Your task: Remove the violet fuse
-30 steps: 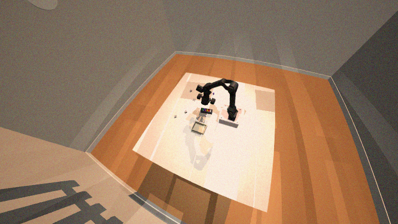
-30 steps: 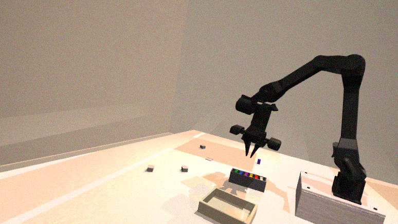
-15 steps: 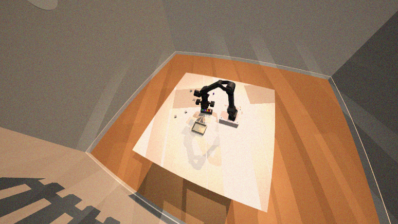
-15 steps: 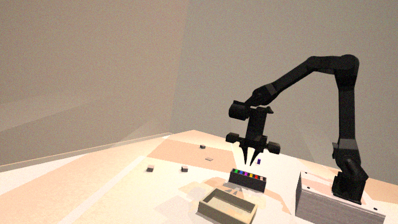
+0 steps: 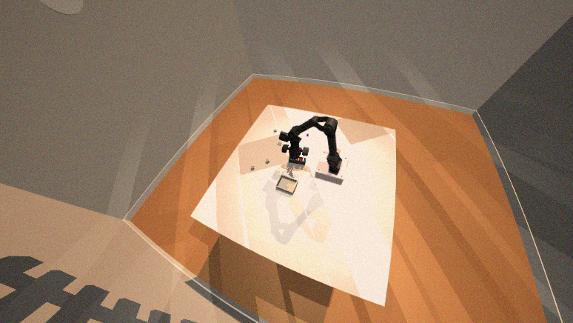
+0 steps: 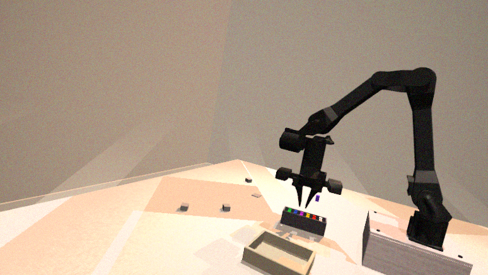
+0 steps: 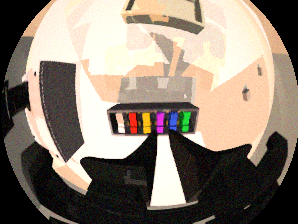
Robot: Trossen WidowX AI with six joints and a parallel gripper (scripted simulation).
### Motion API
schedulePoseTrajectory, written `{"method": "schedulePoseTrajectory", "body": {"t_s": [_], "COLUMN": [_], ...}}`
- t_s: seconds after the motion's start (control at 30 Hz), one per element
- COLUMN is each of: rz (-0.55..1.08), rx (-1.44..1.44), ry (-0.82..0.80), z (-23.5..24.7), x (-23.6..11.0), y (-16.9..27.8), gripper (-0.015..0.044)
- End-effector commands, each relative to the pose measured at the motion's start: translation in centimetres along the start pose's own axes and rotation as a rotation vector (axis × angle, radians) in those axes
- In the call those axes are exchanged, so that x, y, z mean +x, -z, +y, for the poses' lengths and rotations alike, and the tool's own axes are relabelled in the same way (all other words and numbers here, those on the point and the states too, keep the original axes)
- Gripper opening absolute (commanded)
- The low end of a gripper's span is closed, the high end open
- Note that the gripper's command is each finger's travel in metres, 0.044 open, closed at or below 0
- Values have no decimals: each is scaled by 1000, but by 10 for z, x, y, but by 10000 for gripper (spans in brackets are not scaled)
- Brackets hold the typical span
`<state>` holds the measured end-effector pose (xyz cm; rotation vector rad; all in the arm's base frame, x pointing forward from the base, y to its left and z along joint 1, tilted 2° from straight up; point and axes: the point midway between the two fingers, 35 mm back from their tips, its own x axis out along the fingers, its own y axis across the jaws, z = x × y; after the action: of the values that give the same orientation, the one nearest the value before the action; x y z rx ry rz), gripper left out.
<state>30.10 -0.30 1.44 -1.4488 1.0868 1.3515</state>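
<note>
just above the dark fuse block (image 6: 302, 224), right of centre in the exterior view, the gripper (image 6: 306, 204) hangs point-down from the black arm (image 6: 422, 136), its two tapered fingers (image 6: 299, 195) drawn close together with only a narrow gap between the tips and nothing held in them. the tips sit over the row of coloured fuses without touching it, as far as that view shows. the violet fuse (image 7: 160, 121) stands seated in the block, third from the right in the wrist view's row, between a yellow fuse (image 7: 145, 121) and a blue fuse (image 7: 173, 121); the slit between the fingers lines up just below it in that view. the tray (image 6: 253, 251), a shallow tan box, lies near the block toward the bottom of the exterior view, apart from it. a small violet-blue piece (image 6: 317, 197) stands alone on the table beyond the block, just right of the fingertips in the exterior view. the arm's foot rests on a grey pedestal (image 6: 382, 252) at lower right. three small grey cubes (image 6: 184, 206) sit well left of the block.
</note>
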Motion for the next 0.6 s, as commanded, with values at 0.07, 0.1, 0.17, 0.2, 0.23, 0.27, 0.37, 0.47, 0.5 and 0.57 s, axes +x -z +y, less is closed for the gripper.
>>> {"method": "schedulePoseTrajectory", "body": {"t_s": [0.07, 0.1, 0.17, 0.2, 0.23, 0.27, 0.37, 0.47, 0.5, 0.57], "rz": [-6, -6, -6, -6, -6, -6, -6, -6, -6, -6], "rx": [0, 0, 0, 0, 0, 0, 0, 0, 0, 0], "ry": [-2, -2, -2, -2, -2, -2, -2, -2, -2, -2], "z": [1, 1, 1, 1, 1, 1, 1, 1, 1, 1], "x": [7, 7, 9, 10, 11, 12, 14, 14, 14, 14], "y": [-2, -2, -3, -3, -3, -3, -3, -3, -3, -3], "gripper": [67, 67, 67, 67, 67, 67, 67, 67, 67, 67]}}
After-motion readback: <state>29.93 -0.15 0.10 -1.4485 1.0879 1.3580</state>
